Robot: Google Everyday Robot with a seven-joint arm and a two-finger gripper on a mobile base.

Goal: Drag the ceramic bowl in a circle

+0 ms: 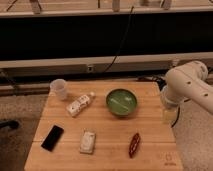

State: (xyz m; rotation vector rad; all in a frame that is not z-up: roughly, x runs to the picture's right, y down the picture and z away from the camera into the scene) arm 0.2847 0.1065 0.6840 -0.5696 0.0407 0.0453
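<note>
The ceramic bowl [121, 102] is round and green with a lighter inside and a pale streak. It stands upright on the wooden table [150, 125], right of centre towards the back. My white arm [186, 85] comes in from the right. The gripper [169, 115] hangs below it at the table's right edge, to the right of the bowl and apart from it.
A translucent plastic cup [59, 88] stands at the back left. A white bottle [80, 104] lies left of the bowl. A black phone [52, 137], a white packet [88, 141] and a red item [134, 144] lie along the front. A dark wall with cables runs behind.
</note>
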